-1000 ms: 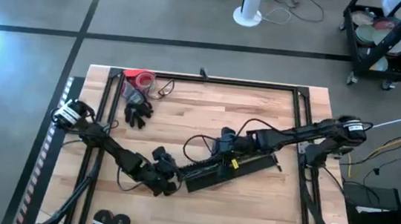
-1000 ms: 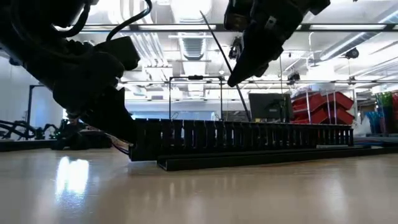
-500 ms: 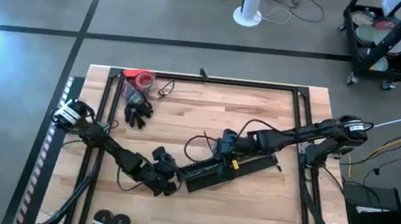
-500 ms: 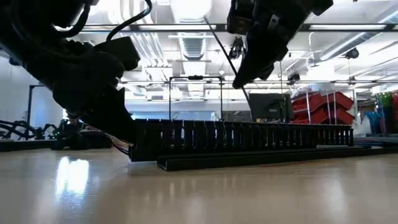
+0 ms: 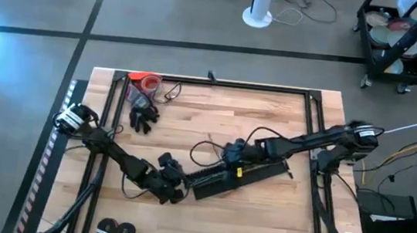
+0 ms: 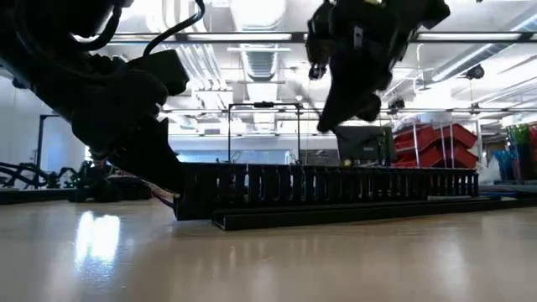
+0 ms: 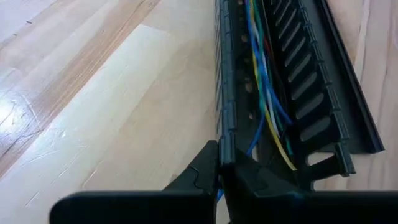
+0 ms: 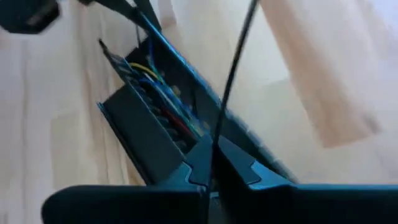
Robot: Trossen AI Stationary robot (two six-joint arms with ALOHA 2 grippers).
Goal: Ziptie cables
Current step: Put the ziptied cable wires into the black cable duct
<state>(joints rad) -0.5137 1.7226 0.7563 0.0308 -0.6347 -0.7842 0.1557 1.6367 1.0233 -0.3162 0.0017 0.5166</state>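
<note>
A long black slotted duct (image 5: 237,175) lies slantwise on the table, with a flat black strip (image 6: 336,216) along its near side. The cables (image 7: 264,74), thin blue, yellow and red wires, run inside the duct and also show in the right wrist view (image 8: 155,81). My left gripper (image 5: 176,192) is shut on the duct's left end. My right gripper (image 5: 232,151) hovers above the middle of the duct, shut on a thin black ziptie (image 8: 233,68). My left gripper pinches one side wall of the duct (image 7: 225,134) between its two fingers, at the duct's left end. The fingers come nearly level from the table's left and lie along the duct. The duct rests on the table. My right gripper pinches the thin ziptie (image 8: 217,134) between its two fingertips. The ziptie runs straight out past the fingers, above the duct and the cables, and out of the picture. I cannot tell whether it touches the duct.
A black glove (image 5: 143,116) and a red roll (image 5: 144,81) lie at the far left. Two black rolls (image 5: 116,229) sit at the near left edge. A loose black cord (image 5: 203,148) loops beside the duct. Black rails (image 5: 220,82) frame the table.
My right gripper has moved a little toward the near edge, closer over the duct, and has turned. The ziptie that slanted across the low view no longer shows there. The left gripper and the duct have kept still.
</note>
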